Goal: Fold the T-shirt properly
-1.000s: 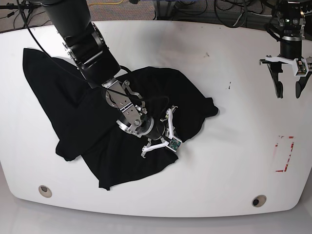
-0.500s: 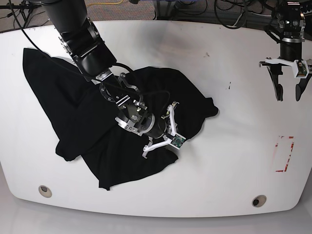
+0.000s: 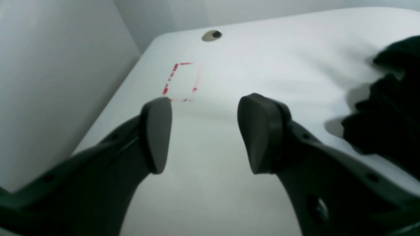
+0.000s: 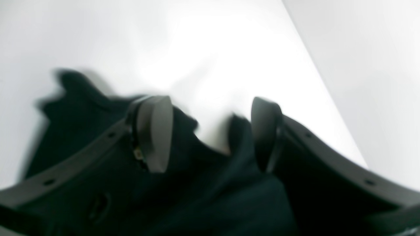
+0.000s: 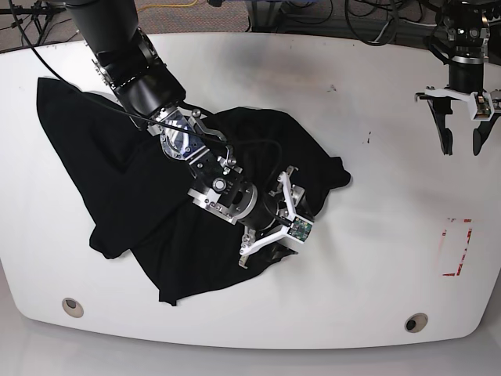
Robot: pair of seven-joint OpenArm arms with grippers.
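The T-shirt (image 5: 211,196) lies bunched on the bench's (image 5: 376,235) left half; right tool (image 5: 283,221) sits over it, jaws apart, nothing pinched; left tool (image 5: 462,141) hangs spread, well clear; risk is fabric snagging a finger (image 4: 154,131) and dragging the heap; no readable lettering, just red marks (image 5: 456,247).

Matt black cloth T-shirt (image 5: 196,243) on smooth white table (image 5: 376,258)

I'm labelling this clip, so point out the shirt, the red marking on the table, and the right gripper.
shirt (image 5: 258,145): base view, on the bunched black cloth.
red marking (image 5: 458,247): base view, on its dashed outline.
right gripper (image 4: 210,131): right wrist view, midway between its open fingertips, above the cloth.
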